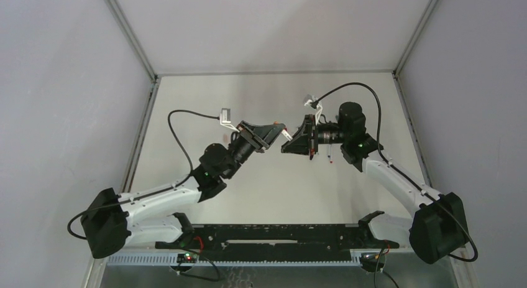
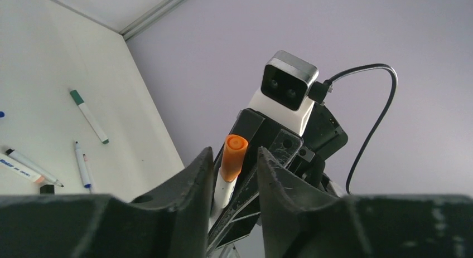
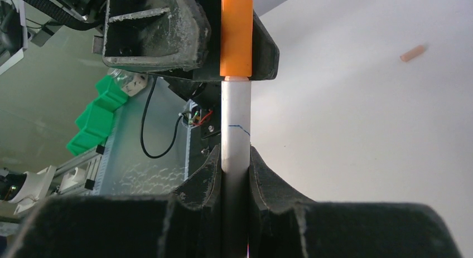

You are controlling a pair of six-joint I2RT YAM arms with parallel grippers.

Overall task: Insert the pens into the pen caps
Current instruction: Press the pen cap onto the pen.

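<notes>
Grey walls stand round a white surface point(image 1: 273, 195). Up in the air, the right jaws squeeze a white pen point(image 3: 235, 124). Its orange cap point(image 3: 236, 35) sits on the tip, between the left jaws, which stand a little apart and look loose around it. The left arm should close its jaws on the cap and pull it off the pen. Other pens point(image 2: 89, 116) lie on the surface.

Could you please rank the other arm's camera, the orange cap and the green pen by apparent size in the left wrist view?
1. camera
2. orange cap
3. green pen: longer than the cap but far thinner, and farther away, so that pair is unsure.
</notes>
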